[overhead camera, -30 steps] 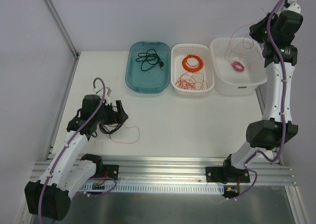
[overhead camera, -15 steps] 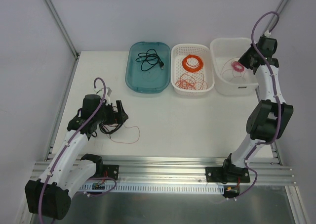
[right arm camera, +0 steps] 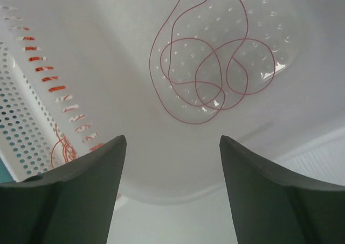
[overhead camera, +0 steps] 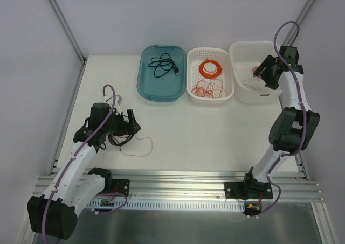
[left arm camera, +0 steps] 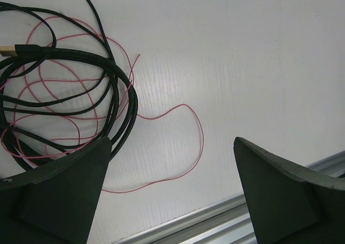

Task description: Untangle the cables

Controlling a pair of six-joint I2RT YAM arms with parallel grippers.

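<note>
The cables [overhead camera: 122,138] lie in a small clump at the left of the table: a thick black cord [left arm camera: 116,88] looped over a thin pinkish-red wire [left arm camera: 195,126] that trails off to the right. My left gripper [overhead camera: 131,124] [left arm camera: 171,147] hangs open just above the clump's right edge, holding nothing. My right gripper [overhead camera: 259,74] [right arm camera: 172,141] is open inside the white tub [overhead camera: 269,91]. A thin pink wire [right arm camera: 205,77] lies in loose loops on the tub floor ahead of the fingers, free of them.
A teal tray [overhead camera: 145,85] at the back holds a black cable [overhead camera: 163,64]. Beside it a white perforated basket [overhead camera: 192,88] holds a tight orange coil [overhead camera: 210,68] and loose orange-red wire [overhead camera: 205,90]. An aluminium rail [overhead camera: 178,176] runs along the near edge.
My right arm has come down from high above the white tub into it and its jaws have opened, leaving the pink wire on the tub floor. The left arm has not moved.
</note>
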